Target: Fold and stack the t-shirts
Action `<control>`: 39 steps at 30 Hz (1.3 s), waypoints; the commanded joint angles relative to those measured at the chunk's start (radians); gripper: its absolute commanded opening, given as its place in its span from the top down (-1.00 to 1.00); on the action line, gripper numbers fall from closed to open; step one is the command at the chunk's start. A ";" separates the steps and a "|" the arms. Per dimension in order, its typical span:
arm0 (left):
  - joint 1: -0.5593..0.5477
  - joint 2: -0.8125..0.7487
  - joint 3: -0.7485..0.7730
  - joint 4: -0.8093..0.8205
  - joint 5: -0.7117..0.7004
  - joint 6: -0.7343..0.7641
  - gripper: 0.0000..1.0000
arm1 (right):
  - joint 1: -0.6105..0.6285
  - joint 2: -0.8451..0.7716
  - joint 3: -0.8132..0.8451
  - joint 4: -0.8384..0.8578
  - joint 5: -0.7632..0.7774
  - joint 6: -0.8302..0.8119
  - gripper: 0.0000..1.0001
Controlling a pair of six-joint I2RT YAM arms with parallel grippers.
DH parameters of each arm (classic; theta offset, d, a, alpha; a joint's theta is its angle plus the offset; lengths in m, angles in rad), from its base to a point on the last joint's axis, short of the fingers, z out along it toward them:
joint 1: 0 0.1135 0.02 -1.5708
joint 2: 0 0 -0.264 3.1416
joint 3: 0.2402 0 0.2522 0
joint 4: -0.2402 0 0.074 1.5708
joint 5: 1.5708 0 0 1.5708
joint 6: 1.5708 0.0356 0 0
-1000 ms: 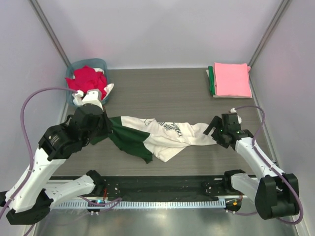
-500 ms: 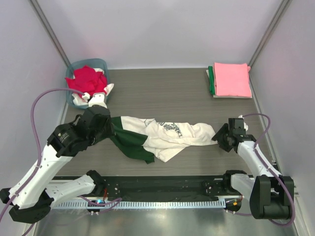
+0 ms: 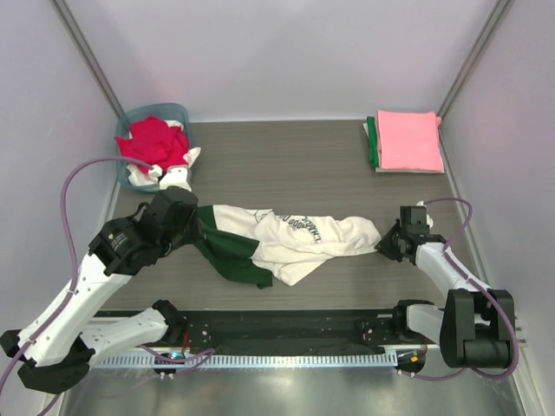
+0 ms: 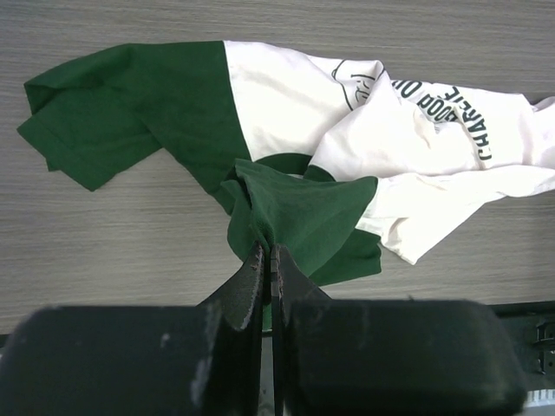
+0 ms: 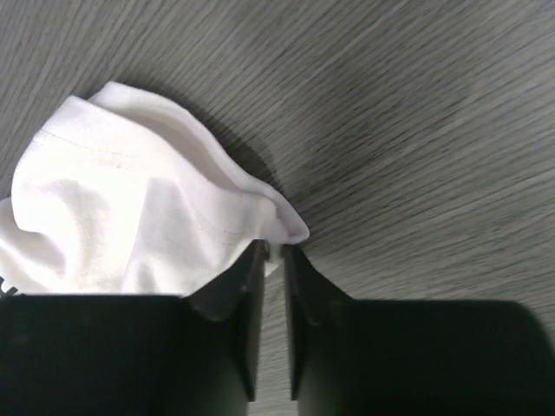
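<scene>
While the cream t-shirt (image 3: 299,236) lies bunched on the table (image 3: 286,165), I have the left gripper (image 4: 270,253) pinched tight on its green cloth. The right gripper (image 5: 274,253) stands nearly closed at the hem, and I cannot tell whether it grips. I judge this the spreading step; next I must draw both ends apart.

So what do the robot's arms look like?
The left arm and right arm are white tubes with chunky black joints. A purple cable loops off each. The left tool and right tool each have two flat black fingers.
</scene>
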 commanded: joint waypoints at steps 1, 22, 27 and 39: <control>0.001 -0.013 0.007 0.030 -0.033 -0.013 1.00 | -0.003 0.010 -0.016 0.034 -0.031 -0.003 0.67; 0.001 0.125 0.736 0.077 -0.159 0.317 1.00 | -0.003 -0.158 1.082 -0.465 -0.028 -0.042 0.98; 0.003 0.104 0.856 0.211 0.062 0.438 1.00 | -0.003 -0.198 1.318 -0.491 -0.025 -0.128 0.97; 0.003 0.084 1.067 0.390 0.439 0.562 0.99 | 0.018 -0.407 1.511 -0.420 0.009 -0.248 0.98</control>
